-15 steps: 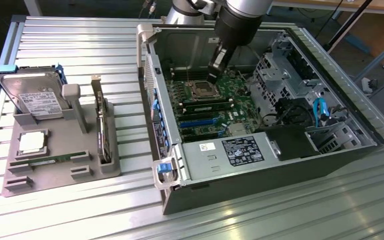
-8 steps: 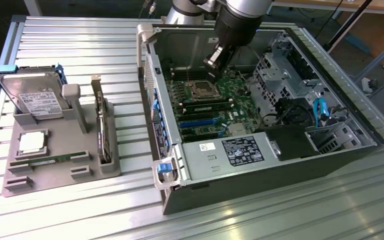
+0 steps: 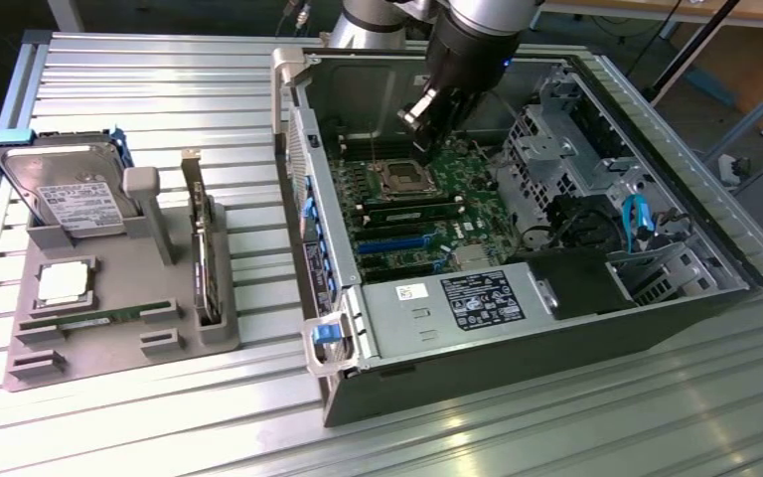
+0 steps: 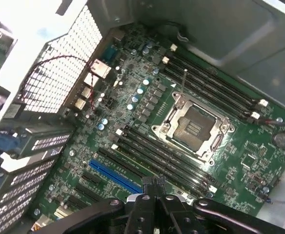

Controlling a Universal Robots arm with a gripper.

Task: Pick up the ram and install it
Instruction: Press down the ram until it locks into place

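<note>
tool [image 3: 424,121] above motherboard [image 3: 415,204], inside case [image 3: 515,328]

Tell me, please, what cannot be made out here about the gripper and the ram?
- Whether the gripper holds a ram can be made out: both views show the shut jaws, and they are empty.
- The hard drive label text: too small, exterior view.
- Chips on the ram lying in the tray: too small, exterior view.

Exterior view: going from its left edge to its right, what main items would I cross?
Large silver labelled hard drive in the grey holder, then square silver processor chip, long thin green ram stick lying flat, upright grey post, open black computer case, with the robot's hand lowered over its green motherboard.
</note>
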